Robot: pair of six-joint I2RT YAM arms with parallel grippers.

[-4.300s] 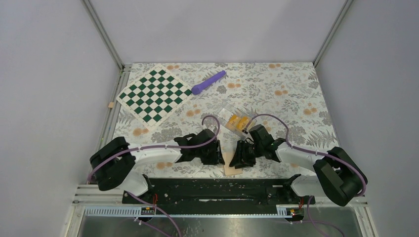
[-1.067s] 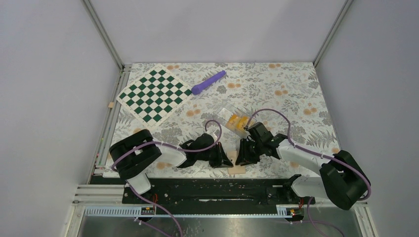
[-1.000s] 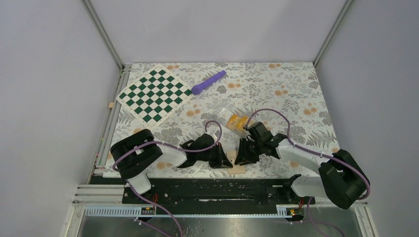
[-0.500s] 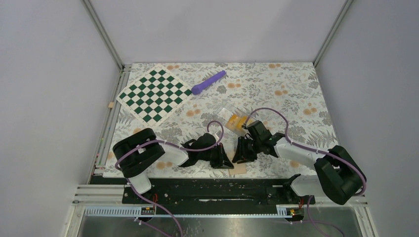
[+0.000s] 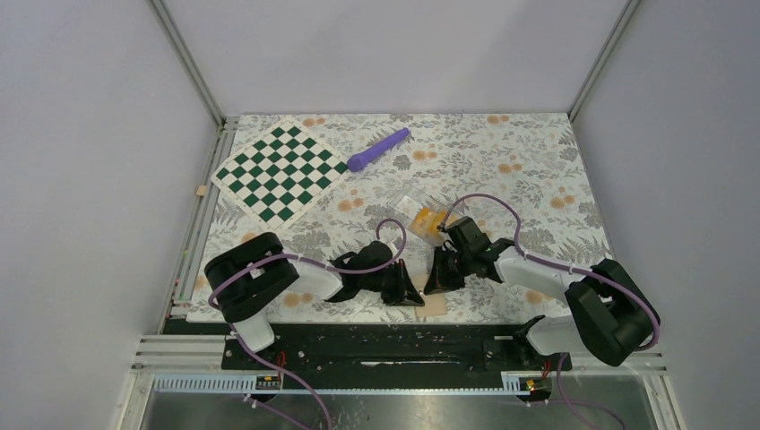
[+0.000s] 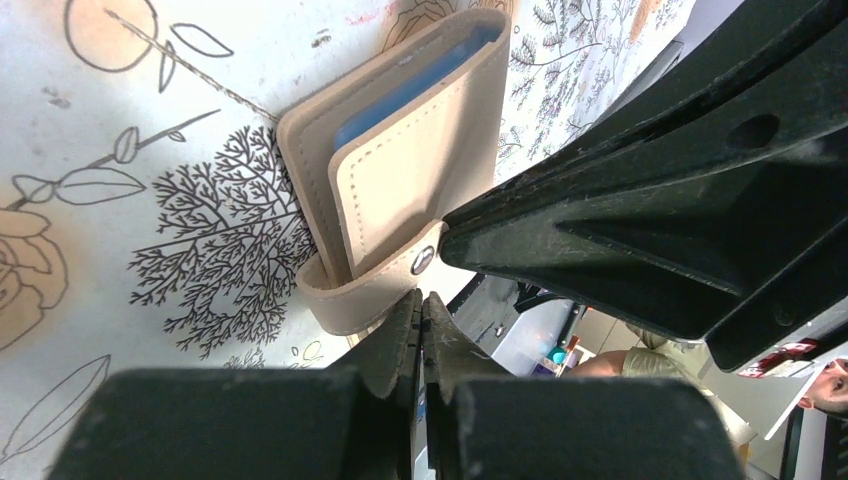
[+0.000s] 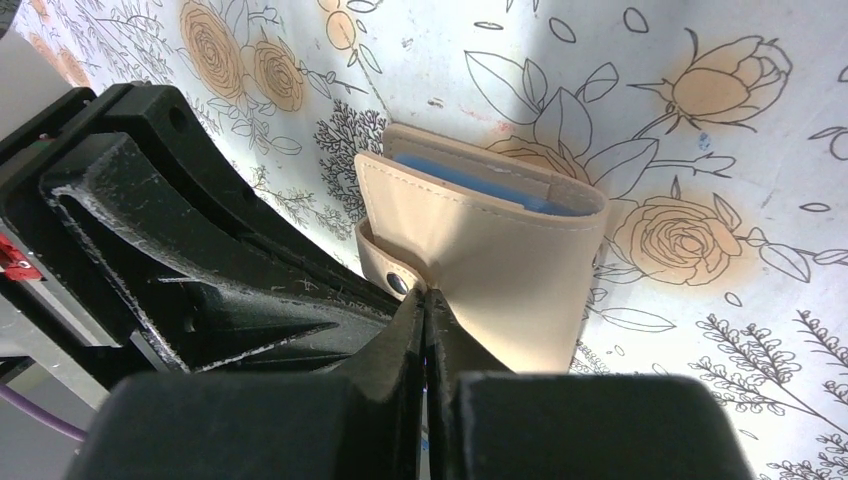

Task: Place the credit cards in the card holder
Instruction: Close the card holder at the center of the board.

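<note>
Table (image 5: 502, 152): flat surface under a white cloth printed with orange flowers and grey leaves.
Card holder (image 6: 400, 190): small tan, leather-like folding wallet, lying folded on the table at the near centre, directly between the tips of the two arms. A strap wraps round one edge and ends on the upper face.
Snap (image 6: 422, 260): dark round dot at the end of the strap.
Pockets (image 7: 470, 180): light blue lining, showing along the open edge of the folded card holder.
Credit cards (image 5: 427, 220): flat orange-yellow plastic rectangles, inside the clear case, just beyond the right arm's wrist and apart from the card holder.
Clear case (image 5: 414, 208): transparent plastic box at the table's centre, set at an angle.
Left end effector (image 6: 421, 300): black fingers pressed together, nothing between them; tips low over the table, just beside the strap end and snap.
Right end effector (image 7: 424, 298): black fingers pressed together; tips against the card holder's upper face beside the strap. Whether any leather is caught between them cannot be told.
Arms: both bent low and inward, their tips nearly meeting over the card holder.
Checkered mat (image 5: 280, 172): green-and-white square board, far left, turned diagonally.
Purple stick (image 5: 378, 149): rounded violet cylinder, far centre, just right of the checkered mat.
</note>
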